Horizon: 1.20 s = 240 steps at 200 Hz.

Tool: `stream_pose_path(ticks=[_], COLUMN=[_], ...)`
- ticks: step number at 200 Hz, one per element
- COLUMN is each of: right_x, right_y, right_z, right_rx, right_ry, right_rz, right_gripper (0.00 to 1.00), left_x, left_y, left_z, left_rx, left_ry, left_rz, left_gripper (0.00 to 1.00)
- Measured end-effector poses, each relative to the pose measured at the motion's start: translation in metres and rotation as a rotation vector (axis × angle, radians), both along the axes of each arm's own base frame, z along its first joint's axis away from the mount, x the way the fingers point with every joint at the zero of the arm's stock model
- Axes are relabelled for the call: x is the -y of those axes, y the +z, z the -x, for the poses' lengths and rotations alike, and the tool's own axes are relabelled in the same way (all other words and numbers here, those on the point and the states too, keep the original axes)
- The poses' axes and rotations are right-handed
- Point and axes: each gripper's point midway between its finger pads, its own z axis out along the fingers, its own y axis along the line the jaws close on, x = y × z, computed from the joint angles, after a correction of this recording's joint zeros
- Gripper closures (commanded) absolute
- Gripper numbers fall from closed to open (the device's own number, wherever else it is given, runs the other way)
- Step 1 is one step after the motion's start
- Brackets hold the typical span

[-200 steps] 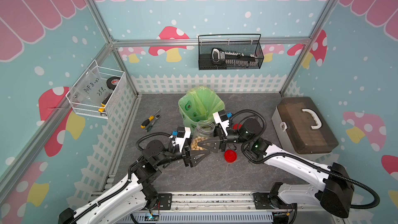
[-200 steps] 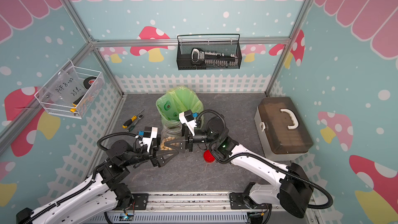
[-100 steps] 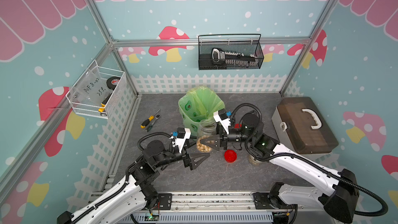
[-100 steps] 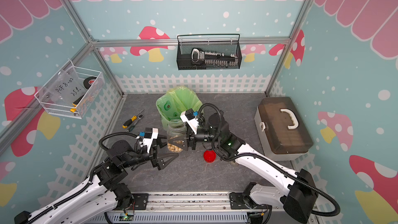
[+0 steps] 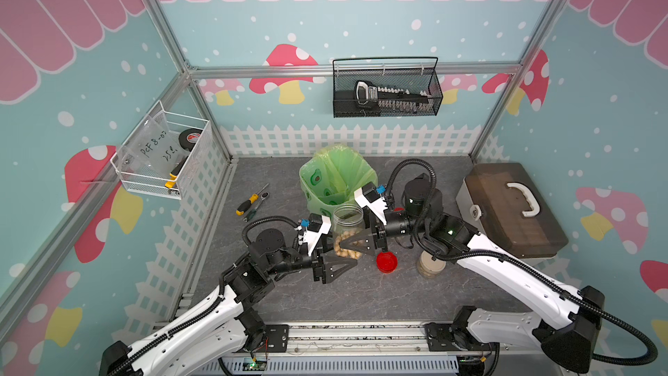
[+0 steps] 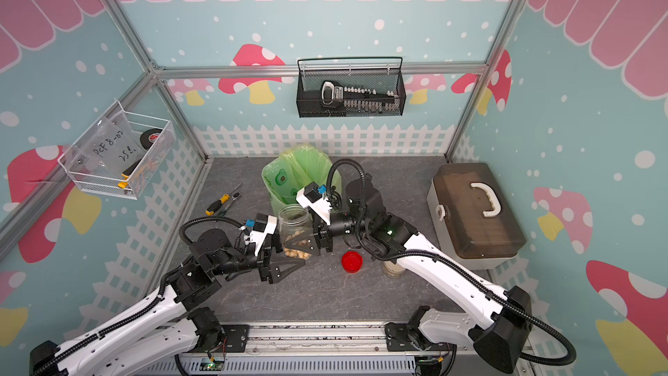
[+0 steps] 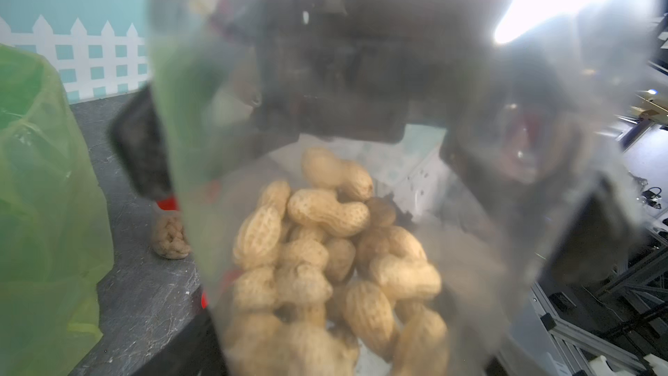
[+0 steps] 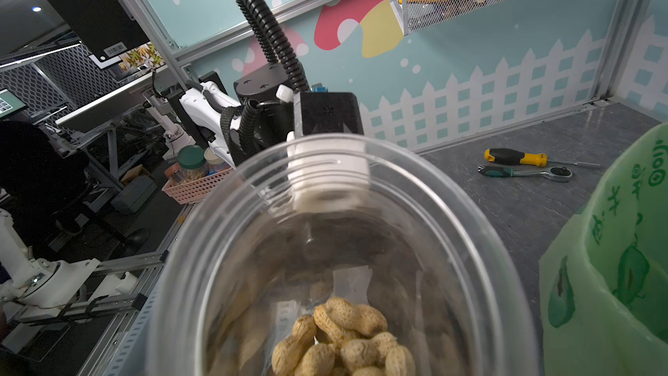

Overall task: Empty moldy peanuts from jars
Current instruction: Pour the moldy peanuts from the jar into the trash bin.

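Observation:
An open clear jar stands upright in front of the green-bagged bin, with moldy peanuts heaped in its lower part. My right gripper is shut on this jar from the right, and its wrist view looks down into the mouth. My left gripper is open just in front of the jar's base, holding nothing. The jar wall fills the left wrist view. A squat jar with a beige lid stands under the right forearm.
The red lid lies on the table right of the jar. A screwdriver and ratchet lie at the left. A brown toolbox fills the right side. Baskets hang on the back wall and left wall.
My left gripper barely moved and is still close to the jar. My right arm raised its elbow and kept hold of the jar.

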Motion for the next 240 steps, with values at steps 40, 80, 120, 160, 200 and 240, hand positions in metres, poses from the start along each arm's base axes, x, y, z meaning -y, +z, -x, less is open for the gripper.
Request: stream_pose_path(ticks=[40,80,120,160,200,240], right_x=[0.000,0.002,0.005,0.003,0.003,0.001], right_y=[-0.004,-0.004,-0.013,-0.012,0.008,0.021], right_z=[0.001,0.000,0.001,-0.001,-0.007,-0.008], right_rx=[-0.010,-0.009,-0.042,-0.054,-0.029,-0.017], right_ry=[0.013,-0.001,-0.042,-0.091,-0.136,-0.143], right_rz=[0.010,-0.012,-0.072,-0.145,-0.250,-0.308], right_gripper=[0.49,0.22,0.09,0.07,0.11,0.32], left_x=[0.000,0.001,0.000,-0.001,-0.001,-0.002], left_y=[0.000,0.001,0.010,0.015,0.022,0.024], left_z=[0.002,0.001,-0.004,-0.007,-0.006,-0.006], left_rx=[-0.002,-0.004,0.013,0.020,0.030,0.030], left_ry=[-0.009,-0.009,0.021,0.037,0.036,0.038], left_rz=[0.001,0.005,0.036,0.059,0.082,0.089], left_gripper=[0.37,0.46,0.49,0.50,0.50,0.50])
